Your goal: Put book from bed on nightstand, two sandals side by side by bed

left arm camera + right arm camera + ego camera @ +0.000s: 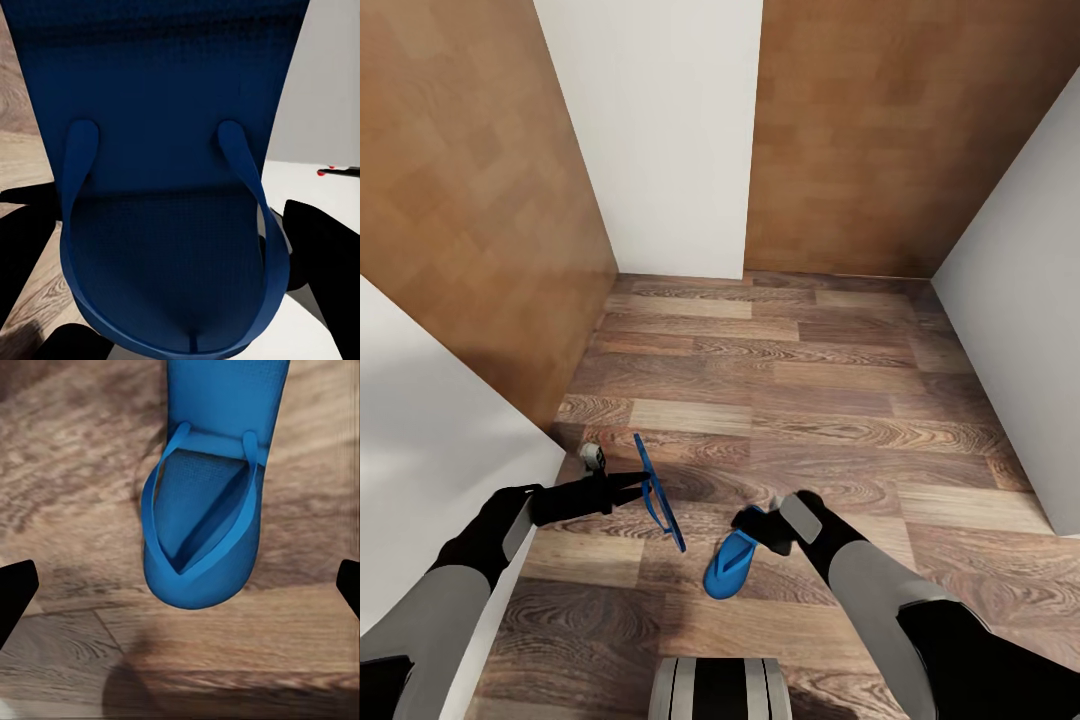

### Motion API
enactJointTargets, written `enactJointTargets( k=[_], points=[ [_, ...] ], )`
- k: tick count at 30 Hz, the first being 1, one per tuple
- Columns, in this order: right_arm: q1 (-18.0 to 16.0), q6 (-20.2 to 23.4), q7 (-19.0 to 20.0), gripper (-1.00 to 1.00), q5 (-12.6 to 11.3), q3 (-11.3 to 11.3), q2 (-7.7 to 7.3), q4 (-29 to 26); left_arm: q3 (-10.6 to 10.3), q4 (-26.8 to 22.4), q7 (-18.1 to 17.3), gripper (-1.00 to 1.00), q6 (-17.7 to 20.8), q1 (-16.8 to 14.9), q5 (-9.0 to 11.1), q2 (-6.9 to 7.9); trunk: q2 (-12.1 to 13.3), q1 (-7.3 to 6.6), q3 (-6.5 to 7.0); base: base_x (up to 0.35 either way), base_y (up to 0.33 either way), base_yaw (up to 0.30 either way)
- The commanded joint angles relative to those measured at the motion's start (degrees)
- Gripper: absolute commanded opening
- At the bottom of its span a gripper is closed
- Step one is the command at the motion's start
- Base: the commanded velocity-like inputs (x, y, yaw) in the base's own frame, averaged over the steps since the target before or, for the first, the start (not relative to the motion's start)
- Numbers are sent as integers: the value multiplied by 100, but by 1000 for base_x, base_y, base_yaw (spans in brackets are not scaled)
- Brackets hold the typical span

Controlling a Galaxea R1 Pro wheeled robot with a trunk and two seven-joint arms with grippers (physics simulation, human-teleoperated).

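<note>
My left gripper (643,488) is shut on one blue sandal (660,495) and holds it on edge above the wood floor. In the left wrist view this sandal (172,150) shows its sole and thong strap between the dark fingers (319,247). The other blue sandal (732,565) lies flat on the floor, strap side up. My right gripper (757,530) hangs open just over its toe end. In the right wrist view that sandal (206,510) lies between the widely spread fingertips (15,592). The book and the nightstand are out of view.
A pale grey slab (420,450) rises at the left, close to my left arm; I cannot tell whether it is the bed. Brown panels (470,200) and white walls (660,130) close off the far side, with another white wall (1020,300) at the right. My base (720,690) is at the bottom.
</note>
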Motion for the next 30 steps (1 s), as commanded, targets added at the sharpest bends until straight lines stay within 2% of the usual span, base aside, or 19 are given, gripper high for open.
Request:
enactJointTargets(
  k=[1,15,30],
  points=[
    [-5,40,-73,100,-59,34,0,-17,0,-1,-18,-100,59,-1,9,2,-1,-1,-4,0,0,0],
    [-34,386,-154,100,-92,35,0,-190,0,-1,-28,-100,59,-1,14,38,-1,-1,-4,0,0,0],
    [-52,473,-155,100,-96,41,0,-361,0,-1,-31,-100,59,-1,18,64,-1,-1,-4,0,0,0]
  ],
)
